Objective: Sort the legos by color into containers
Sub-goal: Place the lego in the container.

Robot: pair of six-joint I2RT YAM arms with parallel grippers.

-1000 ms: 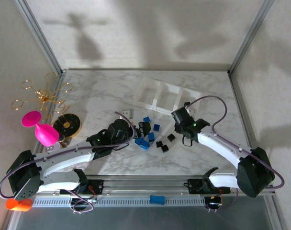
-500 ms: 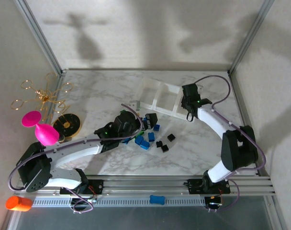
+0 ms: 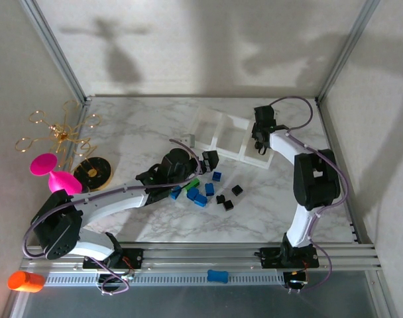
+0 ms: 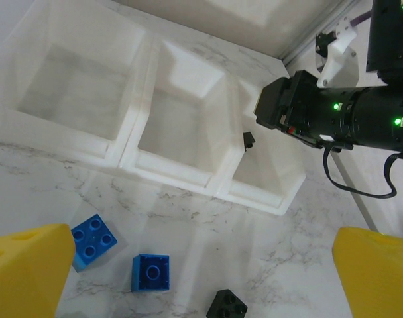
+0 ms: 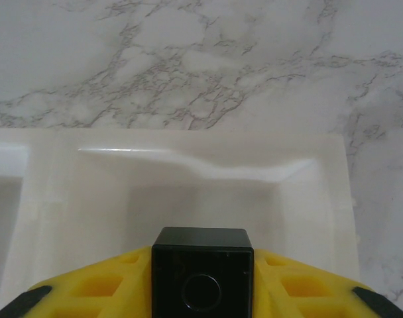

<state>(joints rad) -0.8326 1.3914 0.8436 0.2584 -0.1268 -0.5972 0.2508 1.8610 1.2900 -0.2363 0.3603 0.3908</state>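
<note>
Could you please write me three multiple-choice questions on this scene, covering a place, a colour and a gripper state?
1. Where is the right gripper?
A. over the loose pile
B. over an end bin of the tray
C. at the table's near edge

2. What colour is the brick it holds?
A. green
B. blue
C. black

3. How is the left gripper?
A. open and empty
B. shut on a blue piece
C. shut on a green piece

Answers:
1 B: the right wrist view looks down into that bin.
2 C: the piece between its fingers is black.
3 A: its yellow fingers stand wide apart with nothing between them.
</note>
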